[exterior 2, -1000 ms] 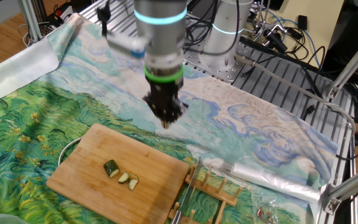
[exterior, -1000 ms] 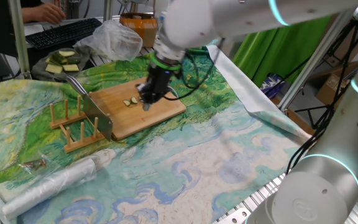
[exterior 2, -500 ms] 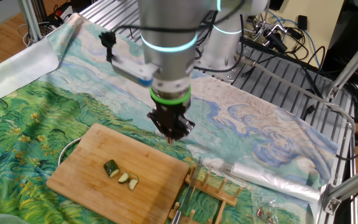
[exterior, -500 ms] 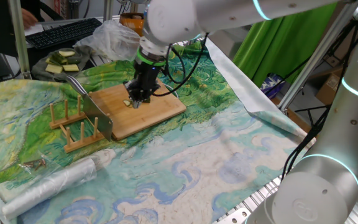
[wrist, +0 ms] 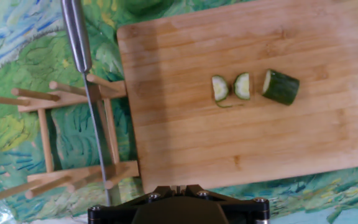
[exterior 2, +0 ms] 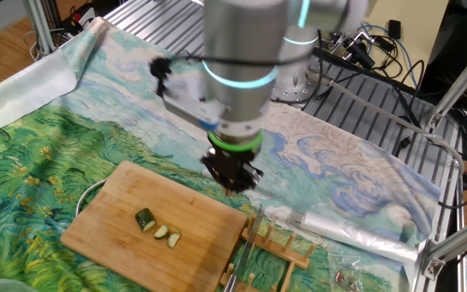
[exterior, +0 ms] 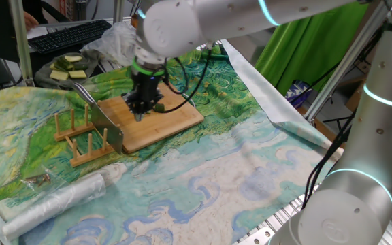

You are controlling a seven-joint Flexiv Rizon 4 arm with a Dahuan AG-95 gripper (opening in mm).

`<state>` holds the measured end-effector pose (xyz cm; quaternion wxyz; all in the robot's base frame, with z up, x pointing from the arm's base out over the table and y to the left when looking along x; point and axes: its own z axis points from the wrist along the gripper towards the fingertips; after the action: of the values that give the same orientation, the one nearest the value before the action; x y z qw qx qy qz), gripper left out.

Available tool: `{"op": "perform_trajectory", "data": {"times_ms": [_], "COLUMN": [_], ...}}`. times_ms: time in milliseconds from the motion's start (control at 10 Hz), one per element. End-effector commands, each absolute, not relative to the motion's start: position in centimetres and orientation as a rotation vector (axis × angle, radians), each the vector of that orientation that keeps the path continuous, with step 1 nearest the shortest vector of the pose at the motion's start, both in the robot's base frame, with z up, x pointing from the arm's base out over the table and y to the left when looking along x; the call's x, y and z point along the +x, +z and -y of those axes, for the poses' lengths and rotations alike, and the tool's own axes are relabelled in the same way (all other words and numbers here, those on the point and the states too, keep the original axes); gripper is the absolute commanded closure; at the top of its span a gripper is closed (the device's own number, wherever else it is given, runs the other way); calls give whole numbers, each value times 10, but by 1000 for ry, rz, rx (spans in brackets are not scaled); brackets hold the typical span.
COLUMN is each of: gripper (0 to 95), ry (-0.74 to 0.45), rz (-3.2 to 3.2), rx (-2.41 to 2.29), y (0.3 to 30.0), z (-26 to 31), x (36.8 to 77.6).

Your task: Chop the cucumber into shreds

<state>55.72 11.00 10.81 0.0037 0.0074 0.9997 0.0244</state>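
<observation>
In the hand view, at your left a knife (wrist: 79, 43) rests in the wooden rack (wrist: 48, 134), just beside the cutting board (wrist: 185, 143). The cucumber (wrist: 253, 87) lies right of the board's centre: two thin slices and a chunk in a row. Your gripper (exterior 2: 232, 180) hovers above the board; it is closed.

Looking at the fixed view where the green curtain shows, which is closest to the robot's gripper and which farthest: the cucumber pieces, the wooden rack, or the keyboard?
1. Cucumber pieces, on the cutting board, right by the gripper.
2. Wooden rack, beside the board's end.
3. Keyboard, far at the back.
</observation>
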Motion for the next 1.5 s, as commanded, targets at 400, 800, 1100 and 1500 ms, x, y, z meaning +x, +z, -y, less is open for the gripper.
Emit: {"op": "perform_trajectory", "data": {"times_ms": [400,800,1100,1500], "gripper": [950,760,760,760], "ry": [48,60,70,129], "rz": [-3154,-3154,-3161,-3157], "rx": [12,38,-22,-13], "y": [113,113,113,113], "z": [-118,-118,-118,-118], "x": [556,556,556,556]}}
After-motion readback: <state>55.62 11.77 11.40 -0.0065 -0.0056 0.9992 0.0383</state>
